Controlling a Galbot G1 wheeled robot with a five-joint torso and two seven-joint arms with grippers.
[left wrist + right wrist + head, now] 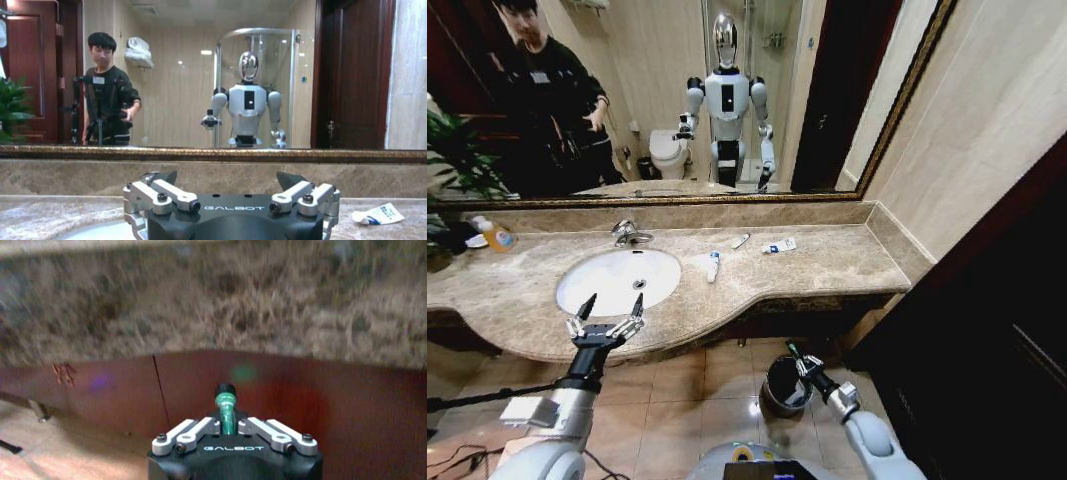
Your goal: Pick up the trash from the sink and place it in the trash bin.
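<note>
My right tool is clamped on 1 green piece, its long axis along the fingers, hanging just above the trash bin on the floor. My left tool, fingers apart, hovers at the sink's front rim; 3 tubes lie on the desk beyond.

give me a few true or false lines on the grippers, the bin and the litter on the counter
1. The right gripper is shut on a slim green piece. True.
2. The left gripper is open over the white oval sink. True.
3. The small round black trash bin stands on the beige marble counter. False: it is on the floor.
4. The white tube with a blue cap lies inside the basin. False: it lies on the counter beside it.
</note>
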